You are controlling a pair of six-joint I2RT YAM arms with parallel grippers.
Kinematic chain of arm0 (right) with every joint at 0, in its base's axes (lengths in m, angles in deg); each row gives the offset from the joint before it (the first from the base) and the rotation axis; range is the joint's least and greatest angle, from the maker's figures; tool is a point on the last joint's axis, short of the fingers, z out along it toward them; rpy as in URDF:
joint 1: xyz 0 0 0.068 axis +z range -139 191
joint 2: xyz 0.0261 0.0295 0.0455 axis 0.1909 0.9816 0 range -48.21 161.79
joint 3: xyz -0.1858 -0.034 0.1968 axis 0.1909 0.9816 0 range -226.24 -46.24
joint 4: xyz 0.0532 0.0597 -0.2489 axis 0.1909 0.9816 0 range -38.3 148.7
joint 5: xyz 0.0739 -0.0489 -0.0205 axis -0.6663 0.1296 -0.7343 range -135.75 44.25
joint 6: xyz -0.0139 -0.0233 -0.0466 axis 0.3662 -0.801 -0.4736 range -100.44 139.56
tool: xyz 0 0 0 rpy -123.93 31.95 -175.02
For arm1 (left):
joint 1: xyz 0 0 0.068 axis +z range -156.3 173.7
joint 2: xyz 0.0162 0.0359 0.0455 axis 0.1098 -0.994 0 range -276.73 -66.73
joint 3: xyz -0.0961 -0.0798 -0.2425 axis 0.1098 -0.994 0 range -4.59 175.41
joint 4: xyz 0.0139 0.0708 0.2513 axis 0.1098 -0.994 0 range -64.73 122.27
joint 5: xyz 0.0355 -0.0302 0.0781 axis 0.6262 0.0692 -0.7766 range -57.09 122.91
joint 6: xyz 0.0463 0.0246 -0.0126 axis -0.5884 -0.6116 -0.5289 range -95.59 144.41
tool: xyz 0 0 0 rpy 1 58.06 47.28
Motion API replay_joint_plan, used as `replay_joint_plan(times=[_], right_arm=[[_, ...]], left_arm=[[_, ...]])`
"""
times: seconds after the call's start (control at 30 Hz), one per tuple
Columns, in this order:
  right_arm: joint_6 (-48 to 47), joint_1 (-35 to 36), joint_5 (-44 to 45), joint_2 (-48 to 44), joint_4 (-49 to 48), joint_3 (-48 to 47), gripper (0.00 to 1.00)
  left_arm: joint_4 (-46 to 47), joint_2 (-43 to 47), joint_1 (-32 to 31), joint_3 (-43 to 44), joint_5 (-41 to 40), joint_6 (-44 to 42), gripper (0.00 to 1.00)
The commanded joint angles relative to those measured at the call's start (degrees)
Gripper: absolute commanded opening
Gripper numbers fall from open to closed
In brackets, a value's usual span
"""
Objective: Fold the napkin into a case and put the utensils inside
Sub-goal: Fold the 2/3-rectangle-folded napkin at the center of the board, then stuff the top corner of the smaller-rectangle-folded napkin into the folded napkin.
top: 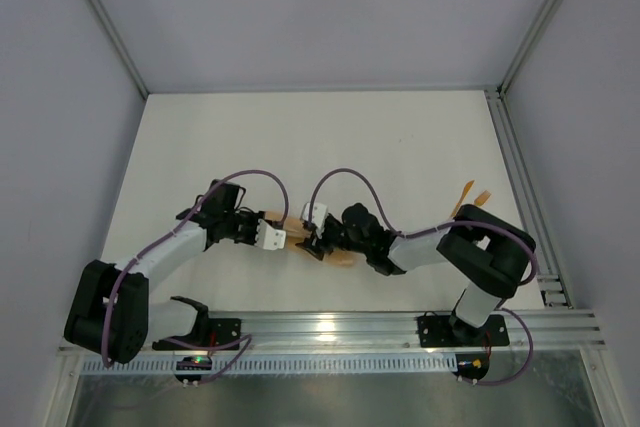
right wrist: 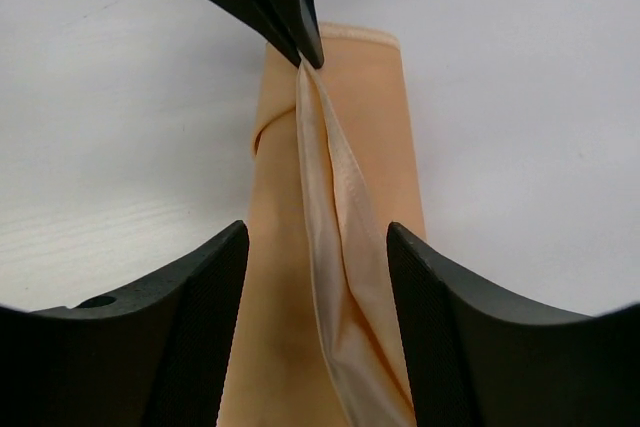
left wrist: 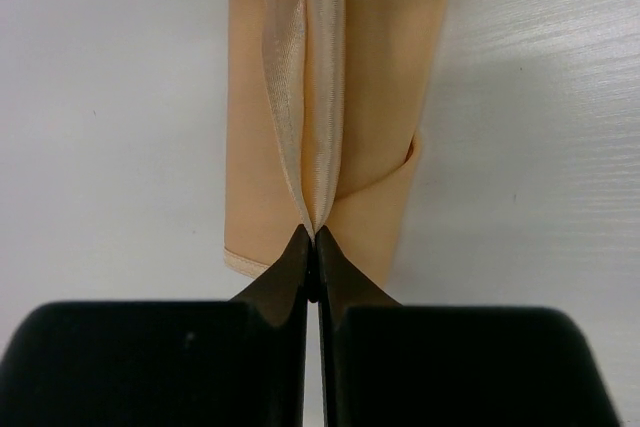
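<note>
My white table [top: 300, 137] is carrying the folded peach napkin [left wrist: 370, 97] near its front, and the orange utensils [top: 469, 197] are lying toward its right edge.

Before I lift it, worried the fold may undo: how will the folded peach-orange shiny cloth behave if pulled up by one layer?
Likely floppy: where the left gripper pinches one layer, the peach-orange cloth rises in a thin ridge while the rest lies flat. Its sheen suggests it could slip from that grip. It looks light, so the fold may open.
</note>
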Motion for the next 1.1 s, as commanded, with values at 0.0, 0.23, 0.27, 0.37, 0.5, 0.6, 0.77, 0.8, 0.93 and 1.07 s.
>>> replay_joint_plan(times=[0.0, 0.23, 0.27, 0.37, 0.5, 0.6, 0.77, 0.8, 0.93, 1.07], right_arm=[[-4.98, 0.73, -1.49, 2.18, -13.97, 0.63, 0.62], [-9.29, 2.14, -2.46, 8.6, -14.69, -5.87, 0.65], [-9.73, 2.32, -2.72, 8.95, -13.38, -6.57, 0.65], [-10.7, 2.49, -2.46, 10.97, -12.66, -8.16, 0.65], [-10.18, 2.58, -0.79, 13.52, -10.56, -10.7, 0.64], [-9.12, 2.58, -0.79, 14.75, -9.15, -11.15, 0.59], [-7.45, 2.49, 0.61, 15.9, -10.29, -11.06, 0.56], [-7.28, 2.58, 0.62, 16.16, -10.29, -11.32, 0.56], [-6.92, 2.67, 0.35, 16.43, -10.55, -11.24, 0.56], [-7.1, 2.67, 0.26, 16.34, -10.55, -10.71, 0.55]], left_arm=[[1.95, 1.28, -0.02, 0.05, 1.68, 1.07, 0.0], [2.65, 0.67, -0.02, 0.14, 2.03, 0.89, 0.0], [2.74, 0.58, -0.02, 0.06, 2.11, 0.89, 0.0], [2.65, 0.58, -0.02, 0.14, 2.64, 1.42, 0.0], [3.88, 0.4, -0.02, 0.23, 3.08, 4.22, 0.0], [5.02, 0.32, -0.11, 0.23, 3.52, 6.07, 0.0], [6.51, 0.84, -0.02, 0.14, 4.75, 9.06, 0.0], [6.95, 0.84, -0.02, 0.14, 4.75, 9.5, 0.0], [9.76, 0.84, -0.02, 0.32, 4.66, 13.28, 0.0], [12.76, 0.93, -0.02, 0.32, 3.96, 17.58, 0.0]])
